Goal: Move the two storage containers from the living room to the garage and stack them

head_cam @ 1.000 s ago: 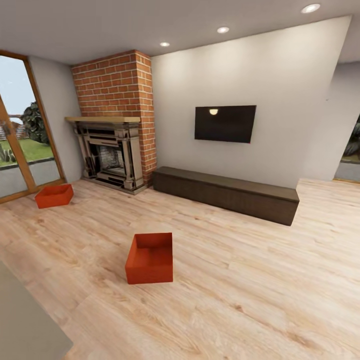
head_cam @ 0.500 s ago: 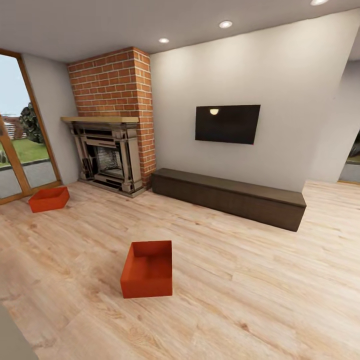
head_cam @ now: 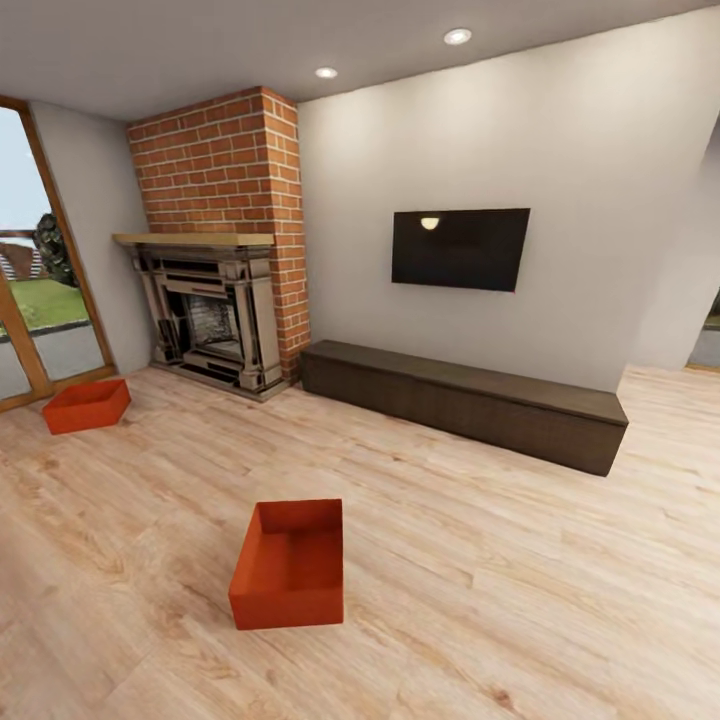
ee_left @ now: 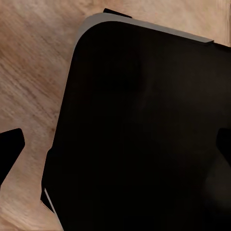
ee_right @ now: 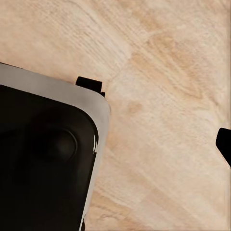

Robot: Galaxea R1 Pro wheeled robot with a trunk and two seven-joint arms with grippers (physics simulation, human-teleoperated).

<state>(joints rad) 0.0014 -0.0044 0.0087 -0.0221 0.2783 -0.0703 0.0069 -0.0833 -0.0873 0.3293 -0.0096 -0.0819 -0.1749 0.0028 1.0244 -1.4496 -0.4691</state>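
Closer now, my view has advanced toward the nearer storage container (head_cam: 290, 565); neither bin itself has moved. Both my arms hang low over the wood floor (head_cam: 520, 600) beside my dark base (ee_left: 144, 134), and I cannot tell whether either gripper is open. Two storage containers sit in the living room: one near centre, the second storage container (head_cam: 86, 404) far left by the fireplace (head_cam: 210, 320).

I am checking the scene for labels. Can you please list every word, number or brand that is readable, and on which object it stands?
None: no readable text in these views.
The TV screen is black, with one reflected light.
Both storage containers have plain walls.
The brick fireplace and low cabinet carry no lettering.

1 container (head_cam: 289, 565) sits mid-floor; another (head_cam: 86, 405) lies far left (near the fireplace (head_cam: 207, 320)).
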